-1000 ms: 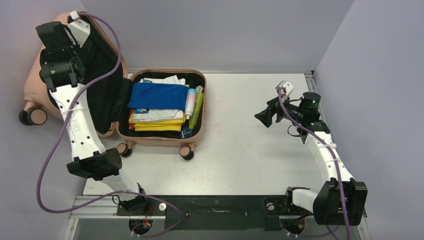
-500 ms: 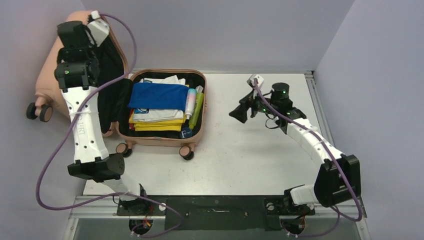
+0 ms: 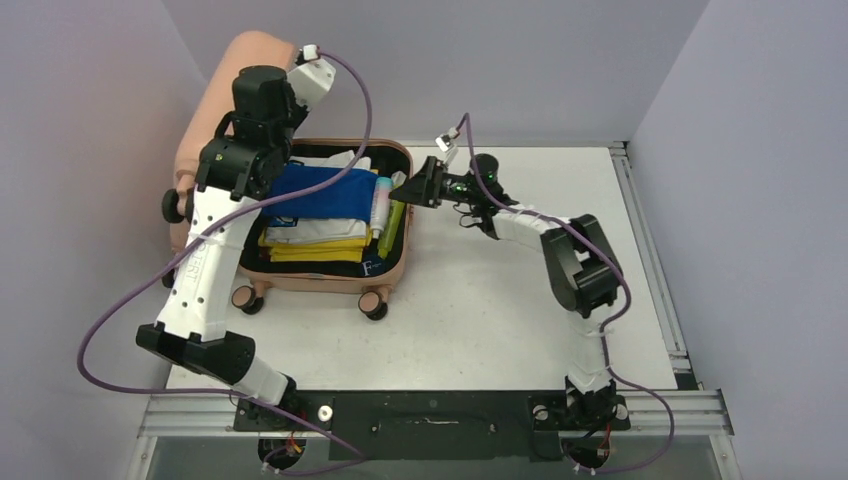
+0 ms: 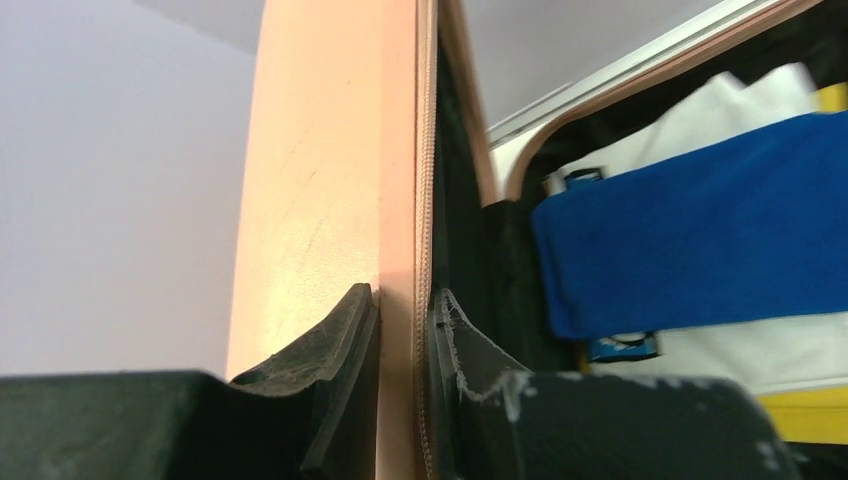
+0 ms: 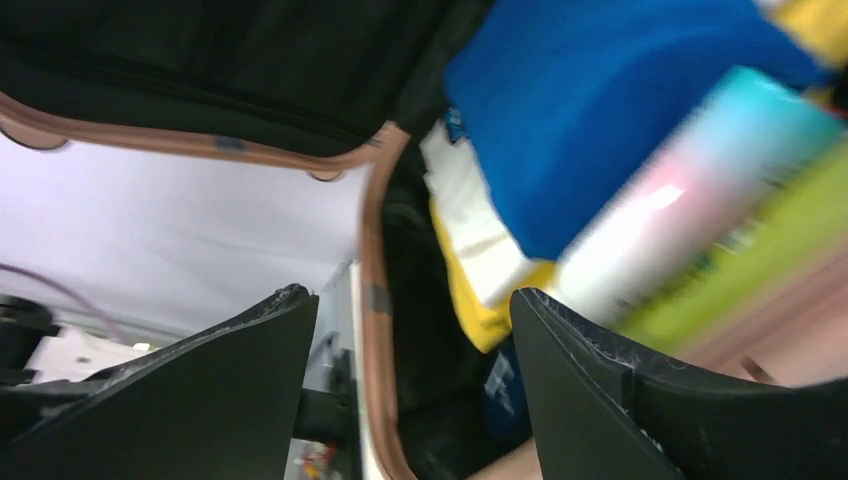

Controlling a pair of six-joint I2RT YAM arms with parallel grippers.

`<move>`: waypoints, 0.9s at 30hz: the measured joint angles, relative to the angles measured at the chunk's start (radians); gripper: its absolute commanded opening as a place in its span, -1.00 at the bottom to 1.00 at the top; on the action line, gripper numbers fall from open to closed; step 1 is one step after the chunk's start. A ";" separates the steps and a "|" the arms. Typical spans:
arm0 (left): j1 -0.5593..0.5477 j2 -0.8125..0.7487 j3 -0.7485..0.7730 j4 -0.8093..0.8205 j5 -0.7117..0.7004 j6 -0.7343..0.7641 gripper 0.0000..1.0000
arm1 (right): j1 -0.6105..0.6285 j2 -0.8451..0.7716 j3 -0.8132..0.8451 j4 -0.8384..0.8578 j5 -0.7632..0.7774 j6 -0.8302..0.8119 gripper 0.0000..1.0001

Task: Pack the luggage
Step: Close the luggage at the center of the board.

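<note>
Top view: one salmon-pink luggage lies on the left half of the pale grey tabletop, its base open upward, with three caster wheels showing. Inside are one blue folded cloth, a white cloth and a yellow cloth under it, and two tubes – one pink-white, one green – along the right wall. Half a second ago the lid leaned back to the left; it now stands up over the base's left side. The right tool has crossed from mid-tabletop to the luggage's right rim. Lilac-grey walls close the tabletop on three sides.

Left wrist: the left tool is pinched onto the lid's pink rim – one finger against the outer shell, the other against the black lining.

Right wrist: the view is blurred. The right tool's jaws stand wide apart with nothing between them, above the packed cloths and tubes.
</note>
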 measured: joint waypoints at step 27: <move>-0.148 -0.002 -0.308 0.116 0.388 -0.337 0.77 | 0.248 0.352 0.448 0.307 -0.059 0.406 0.15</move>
